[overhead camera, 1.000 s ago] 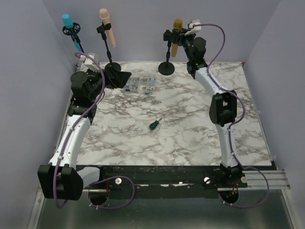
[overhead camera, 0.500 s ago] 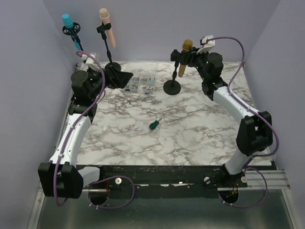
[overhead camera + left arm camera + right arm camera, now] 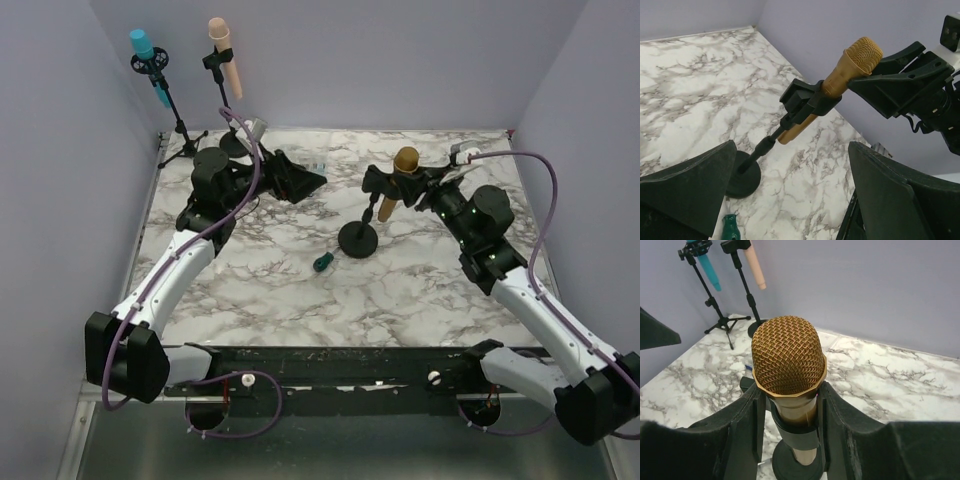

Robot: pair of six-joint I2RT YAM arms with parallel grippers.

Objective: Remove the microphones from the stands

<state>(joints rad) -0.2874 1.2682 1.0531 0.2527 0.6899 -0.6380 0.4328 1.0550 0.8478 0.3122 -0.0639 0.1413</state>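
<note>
mic: gold microphone (image 3: 397, 183) sits tilted in the stand's clip (image 3: 378, 186), head up, right between the right jaws. not out of the stand yet.
right grip: right gripper (image 3: 792, 415) is clamped on the mic body just under the grille, above the clip. it holds the part that has to slide free and leaves the clip uncovered.
stand: thin pole (image 3: 771, 141) runs from below the right jaws down to the round base (image 3: 358, 240) on the marble table (image 3: 250, 290). nothing pins the base, so my guess is a pull now drags the whole stand along.
left grip: left gripper (image 3: 316, 178) has its jaws spread wide, holding nothing, mouth aimed at the stand. clip and pole lie ahead of its fingers (image 3: 690, 185), apart from them. looks staged to brace the stand while the right pulls.
next: probably left closes on pole or clip, right draws the mic out along its axis.
risk: an off-axis pull could tip the stand.
clutter: green screwdriver (image 3: 322, 262) just beside the base, below both jaws. two other mics (image 3: 226, 58) on stands well behind the left jaws, not involved.
</note>
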